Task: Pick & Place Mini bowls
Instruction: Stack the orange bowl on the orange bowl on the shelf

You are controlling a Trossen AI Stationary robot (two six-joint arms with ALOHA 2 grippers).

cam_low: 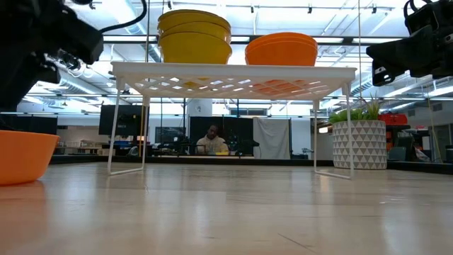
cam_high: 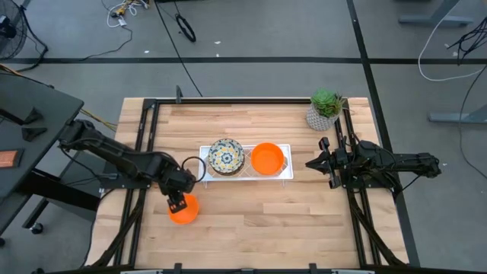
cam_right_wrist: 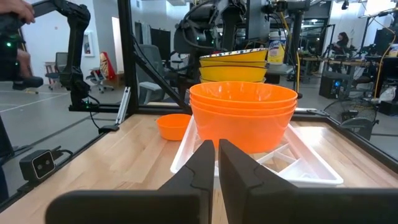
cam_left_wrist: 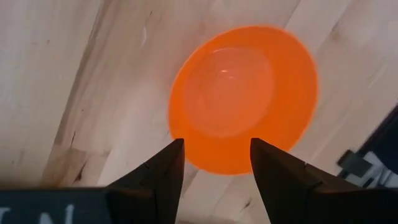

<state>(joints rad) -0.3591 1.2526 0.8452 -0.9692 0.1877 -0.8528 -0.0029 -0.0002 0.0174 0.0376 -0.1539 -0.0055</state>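
Note:
One orange mini bowl [cam_high: 184, 211] stands upright on its base on the wood table, near the front left; it also shows in the low view [cam_low: 21, 156]. My left gripper [cam_left_wrist: 216, 163] hangs over it, pointing steeply down. It is open, with its fingers above one side of the bowl's rim [cam_left_wrist: 214, 167]. A stack of patterned mini bowls [cam_high: 226, 156] and a stack of orange mini bowls [cam_high: 267, 157] sit on a white wire rack [cam_high: 288, 173]. My right gripper [cam_right_wrist: 216, 163] waits at the table's right, level and shut, pointing at the rack.
A potted green plant [cam_high: 325, 109] stands at the far right corner. The rack stands on thin legs [cam_low: 112, 142] mid-table, with bare wood in front of it. Black frame rails [cam_high: 141, 137] run along both sides. A person sits far off in the room [cam_low: 211, 142].

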